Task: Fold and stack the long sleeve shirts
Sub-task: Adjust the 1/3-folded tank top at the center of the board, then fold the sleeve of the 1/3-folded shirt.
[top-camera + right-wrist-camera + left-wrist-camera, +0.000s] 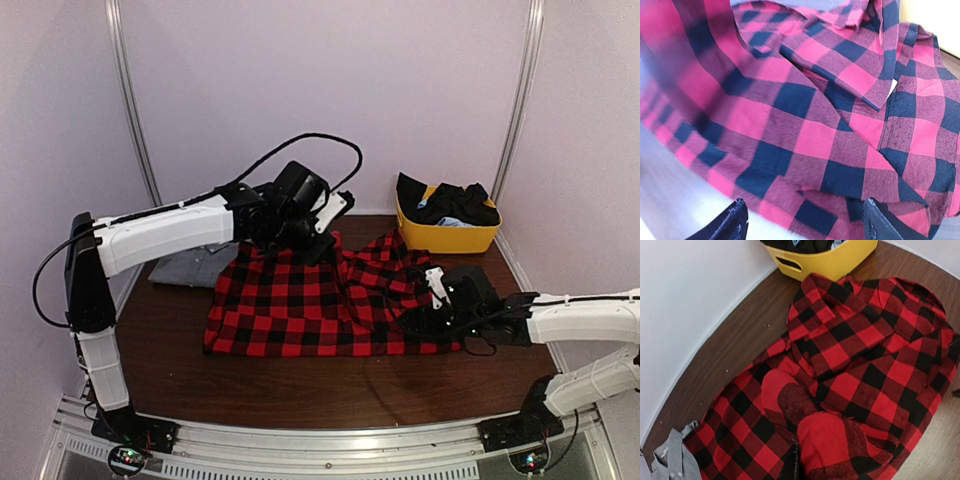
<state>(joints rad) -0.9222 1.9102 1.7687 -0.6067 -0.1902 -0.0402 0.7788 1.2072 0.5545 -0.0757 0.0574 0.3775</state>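
Flannel shirt point(300, 305) pinched in left end effector point(308, 248).

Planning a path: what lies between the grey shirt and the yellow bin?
The red-and-black flannel shirt, with the left claw on it; top view.

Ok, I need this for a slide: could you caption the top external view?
Left tool pinching the flannel shirt at its far edge, right tool open at its right side.

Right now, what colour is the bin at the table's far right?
The bin is yellow, clearest in the top external view.
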